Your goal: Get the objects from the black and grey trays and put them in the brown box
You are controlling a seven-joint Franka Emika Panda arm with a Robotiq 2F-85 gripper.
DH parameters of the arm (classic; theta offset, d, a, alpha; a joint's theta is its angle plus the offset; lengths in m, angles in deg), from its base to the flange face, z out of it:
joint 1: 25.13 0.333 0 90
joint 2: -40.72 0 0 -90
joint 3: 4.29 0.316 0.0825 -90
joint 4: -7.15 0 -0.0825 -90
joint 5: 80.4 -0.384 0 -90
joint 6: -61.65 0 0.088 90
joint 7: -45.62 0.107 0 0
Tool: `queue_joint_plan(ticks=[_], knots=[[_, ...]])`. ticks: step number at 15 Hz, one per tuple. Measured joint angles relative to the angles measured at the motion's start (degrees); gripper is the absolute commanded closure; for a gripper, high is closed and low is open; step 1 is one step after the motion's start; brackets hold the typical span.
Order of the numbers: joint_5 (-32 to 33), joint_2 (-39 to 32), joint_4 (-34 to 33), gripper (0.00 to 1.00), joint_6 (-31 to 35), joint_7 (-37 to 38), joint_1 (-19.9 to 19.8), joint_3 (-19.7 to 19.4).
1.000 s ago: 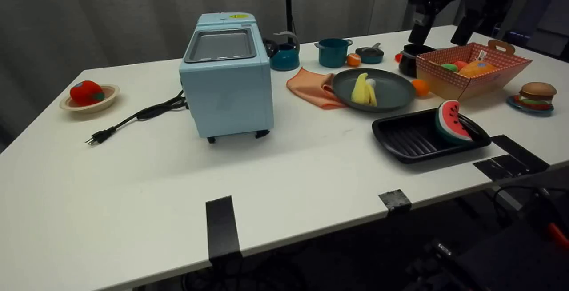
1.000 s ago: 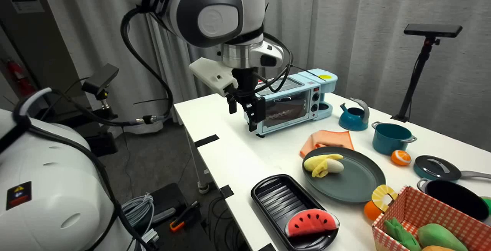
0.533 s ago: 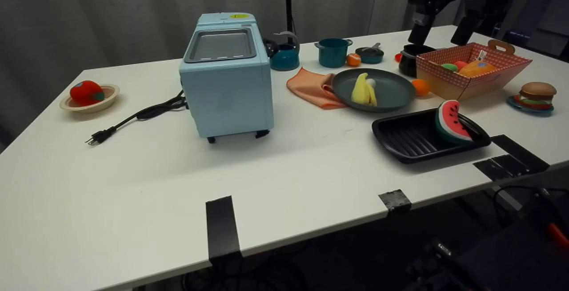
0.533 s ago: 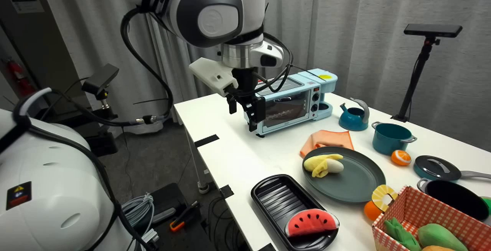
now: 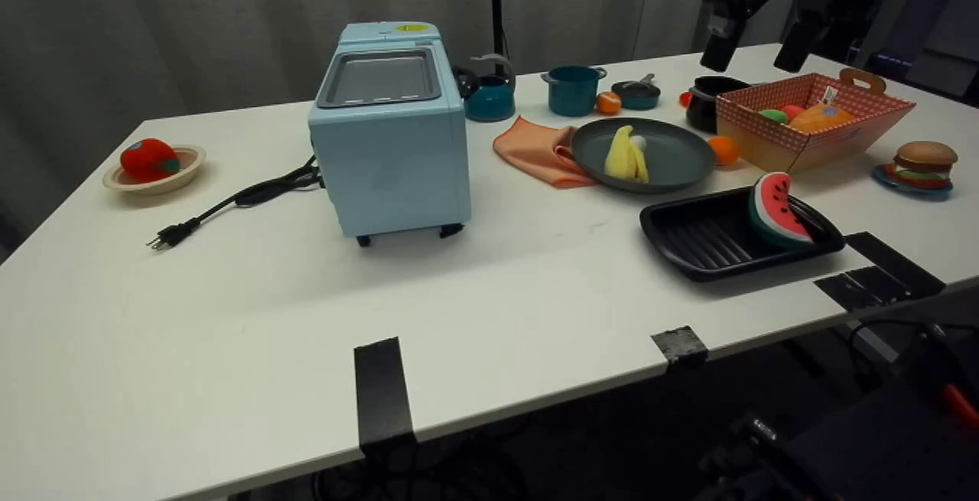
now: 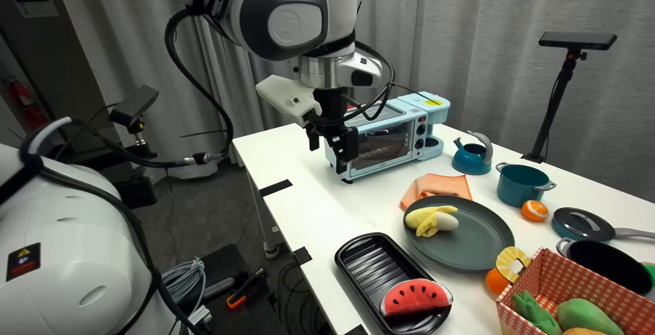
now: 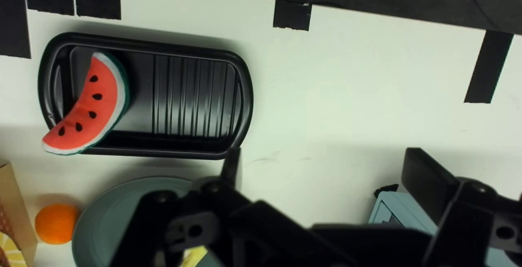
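Note:
A watermelon slice (image 5: 780,210) lies at one end of the black tray (image 6: 371,258), leaning over its rim in the wrist view (image 7: 94,104). A peeled banana (image 6: 430,221) lies on the round grey plate (image 6: 481,250); only a yellow scrap of it shows in the wrist view (image 7: 195,256). The brown box (image 5: 822,153) has a red checked lining and holds several toy foods; it is cut off in an exterior view (image 6: 511,310). My gripper (image 7: 324,153) is open, with nothing between its fingers, high above the table, and shows in both exterior views (image 5: 753,61) (image 6: 327,155).
A light blue toaster oven (image 5: 394,157) stands near the gripper. An orange cloth (image 6: 440,186), a teal kettle (image 6: 472,158), a teal pot (image 6: 522,184), a black pot (image 6: 604,266) and an orange (image 5: 723,151) surround the plate. A burger (image 5: 924,164) sits beyond the box.
My gripper has shifted a little to the right in an exterior view within the last half second. It stays open. The objects have not moved.

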Motion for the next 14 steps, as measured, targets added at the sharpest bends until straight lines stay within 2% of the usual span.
queue_joint_plan(ticks=[7, 14], knots=[[7.0, -7.9, -5.3, 0.00, 4.3, 0.0, -4.9, -0.5], [13.5, -18.0, -6.1, 0.00, 12.6, 0.0, -9.4, -3.9]])
